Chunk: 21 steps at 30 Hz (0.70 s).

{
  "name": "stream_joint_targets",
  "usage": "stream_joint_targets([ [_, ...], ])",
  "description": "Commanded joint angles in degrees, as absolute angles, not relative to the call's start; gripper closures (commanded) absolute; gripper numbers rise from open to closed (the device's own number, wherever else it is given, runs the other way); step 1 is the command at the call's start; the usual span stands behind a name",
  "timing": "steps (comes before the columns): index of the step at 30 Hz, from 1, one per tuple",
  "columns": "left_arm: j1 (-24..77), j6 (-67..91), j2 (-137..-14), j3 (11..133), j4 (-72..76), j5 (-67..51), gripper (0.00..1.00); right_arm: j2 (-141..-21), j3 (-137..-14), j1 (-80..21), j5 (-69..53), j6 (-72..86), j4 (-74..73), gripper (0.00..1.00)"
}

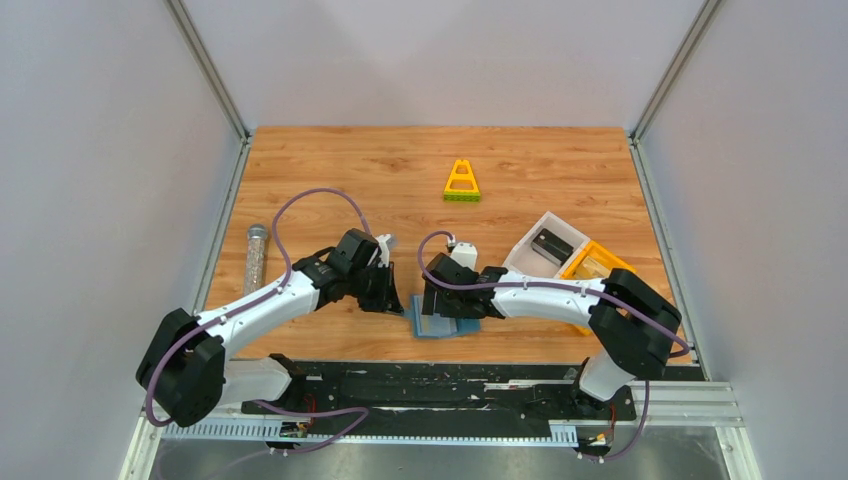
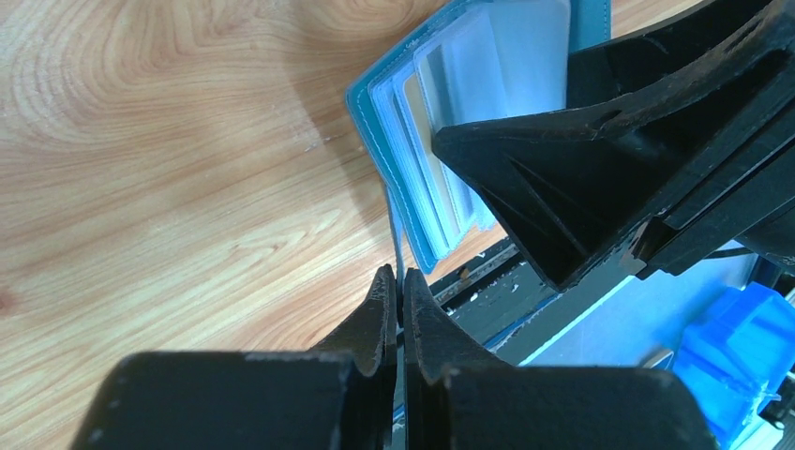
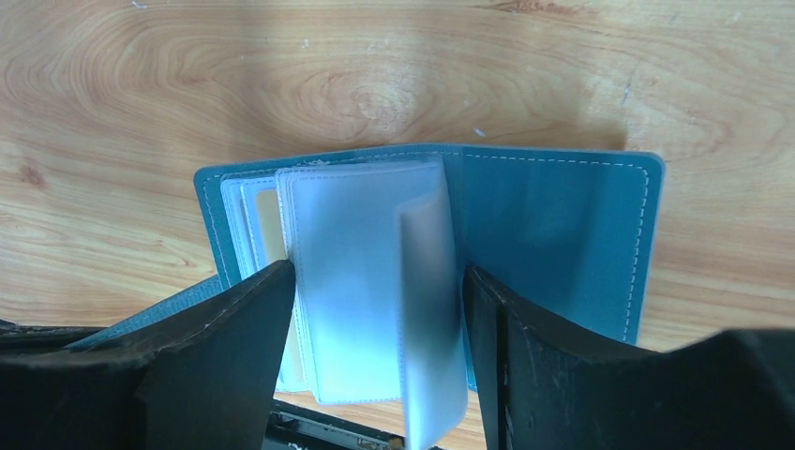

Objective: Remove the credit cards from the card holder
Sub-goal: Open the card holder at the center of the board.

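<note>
The slate-blue card holder (image 1: pixel 440 325) lies open near the table's front edge, its clear sleeves (image 3: pixel 366 253) fanned up. A tan card (image 3: pixel 269 225) shows inside one sleeve, and it also shows in the left wrist view (image 2: pixel 424 150). A black box-shaped object (image 1: pixel 551 245) lies in the white bin. My left gripper (image 2: pixel 400 281) is shut on the thin left cover edge of the card holder (image 2: pixel 394 141). My right gripper (image 3: pixel 375 291) stands open over the holder, a finger on each side of the raised sleeves; one sleeve stands upright and blurred between them.
A white bin (image 1: pixel 530 262) and a yellow bin (image 1: pixel 597 262) sit to the right of the holder. A yellow triangular toy (image 1: pixel 461 182) stands at the back. A clear tube (image 1: pixel 256 258) lies along the left wall. The black base rail (image 1: pixel 440 385) runs just below the holder.
</note>
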State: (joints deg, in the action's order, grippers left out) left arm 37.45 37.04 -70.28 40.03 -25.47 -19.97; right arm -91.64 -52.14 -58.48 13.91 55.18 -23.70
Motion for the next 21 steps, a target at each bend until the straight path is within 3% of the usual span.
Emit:
stream_joint_targets([
  [1,37.42,36.48,-68.30,41.66,-25.25,-19.71,1.00,-90.24,-52.99,-58.62,17.85,55.64,-27.24,0.33],
  [21,37.35,36.56,-68.69,41.66,-25.40,-19.22,1.00,-87.76,-52.89,-58.62,21.06,56.57,-32.18,0.39],
])
